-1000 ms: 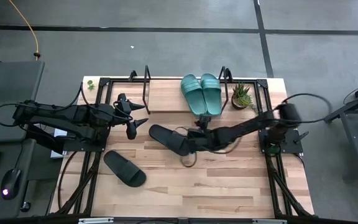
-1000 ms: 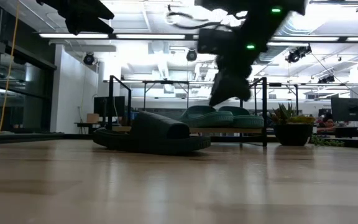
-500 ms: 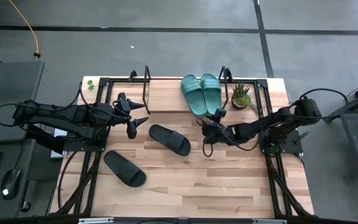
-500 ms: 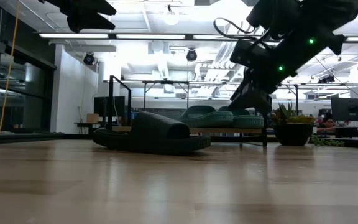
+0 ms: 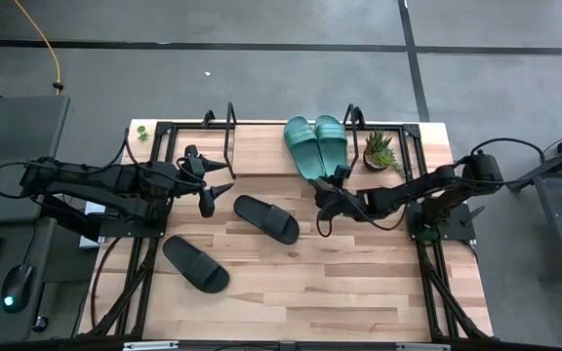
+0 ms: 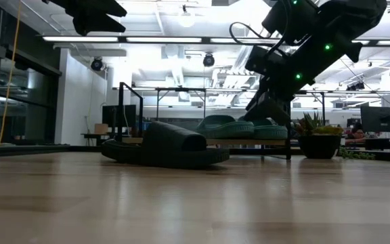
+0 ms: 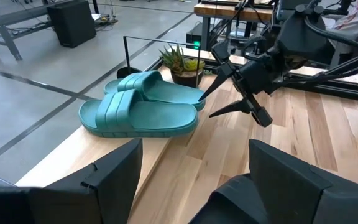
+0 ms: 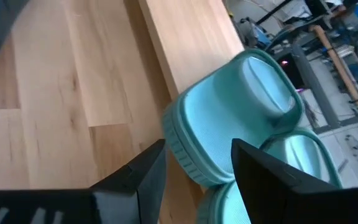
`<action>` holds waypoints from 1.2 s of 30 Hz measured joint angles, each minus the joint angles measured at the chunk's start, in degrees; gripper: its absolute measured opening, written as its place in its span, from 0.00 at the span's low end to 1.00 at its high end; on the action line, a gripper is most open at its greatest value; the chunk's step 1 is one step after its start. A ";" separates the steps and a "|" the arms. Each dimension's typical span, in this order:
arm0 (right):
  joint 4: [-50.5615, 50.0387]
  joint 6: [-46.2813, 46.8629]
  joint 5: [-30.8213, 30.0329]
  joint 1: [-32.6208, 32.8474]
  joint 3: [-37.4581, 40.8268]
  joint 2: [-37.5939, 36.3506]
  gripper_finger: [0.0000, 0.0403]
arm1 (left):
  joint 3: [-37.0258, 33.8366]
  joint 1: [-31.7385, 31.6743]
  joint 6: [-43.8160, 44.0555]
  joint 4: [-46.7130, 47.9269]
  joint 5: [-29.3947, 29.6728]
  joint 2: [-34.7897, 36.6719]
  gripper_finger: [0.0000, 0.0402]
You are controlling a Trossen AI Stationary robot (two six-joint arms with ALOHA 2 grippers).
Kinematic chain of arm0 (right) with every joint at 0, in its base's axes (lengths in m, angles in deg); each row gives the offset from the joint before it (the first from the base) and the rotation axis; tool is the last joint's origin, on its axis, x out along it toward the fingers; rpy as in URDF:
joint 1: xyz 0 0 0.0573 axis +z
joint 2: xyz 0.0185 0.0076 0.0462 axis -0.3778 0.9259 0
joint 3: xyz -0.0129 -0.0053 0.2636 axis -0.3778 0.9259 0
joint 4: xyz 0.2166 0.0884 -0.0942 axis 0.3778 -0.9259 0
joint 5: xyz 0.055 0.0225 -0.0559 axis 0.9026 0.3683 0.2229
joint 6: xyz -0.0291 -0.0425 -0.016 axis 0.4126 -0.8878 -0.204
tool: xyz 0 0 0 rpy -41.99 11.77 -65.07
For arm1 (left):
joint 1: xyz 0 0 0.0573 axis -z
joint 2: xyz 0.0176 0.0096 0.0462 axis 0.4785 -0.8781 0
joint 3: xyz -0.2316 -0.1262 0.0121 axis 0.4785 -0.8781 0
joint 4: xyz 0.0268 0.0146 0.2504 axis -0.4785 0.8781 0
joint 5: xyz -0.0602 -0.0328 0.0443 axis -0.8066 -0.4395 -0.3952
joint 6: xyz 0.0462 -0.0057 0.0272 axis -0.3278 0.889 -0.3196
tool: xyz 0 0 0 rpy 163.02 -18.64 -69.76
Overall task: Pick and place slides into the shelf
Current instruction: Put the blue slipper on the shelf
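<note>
Two teal slides [image 5: 316, 146] lie side by side, soles down, on the shelf's light board [image 5: 261, 148] at the table's far side. Their heel ends [image 7: 191, 109] point toward the near edge. My right gripper [image 5: 324, 198] stands open just in front of those heels, and in the right wrist view one heel [image 8: 229, 124] shows ahead between the fingers [image 8: 143, 171]; I see no touch. One black slide [image 5: 266, 218] lies flat mid-table, another [image 5: 195, 263] at the near left. My left gripper [image 5: 213, 185] hangs open at the left, above the table.
A small potted plant [image 5: 380, 149] stands on the table right of the teal slides. The shelf's black tube frame ends [image 5: 230, 136] rise on either side of the board. Bare wood [image 5: 359, 283] lies at the near right.
My right gripper has drawn back from over the mid-table black slide toward the table's right, then gone toward the far edge up to the teal slides' heels, sinking a little and tipping. Its fingers have stayed open. The black slide lies where it was.
</note>
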 joint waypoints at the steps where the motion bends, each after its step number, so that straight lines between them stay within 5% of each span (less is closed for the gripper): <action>1: 0.15 -0.04 0.87 -0.43 -0.01 0.00 0.43 | 0.00 0.00 0.00 0.00 0.00 0.02 0.68; 26: 0.39 -2.77 10.82 -6.49 -0.04 0.07 0.42 | 0.00 0.00 0.02 0.00 0.00 0.01 0.68; 36: 0.15 -1.27 13.47 -7.33 -0.04 0.07 0.21 | 0.00 0.00 0.04 -0.03 0.00 0.02 0.68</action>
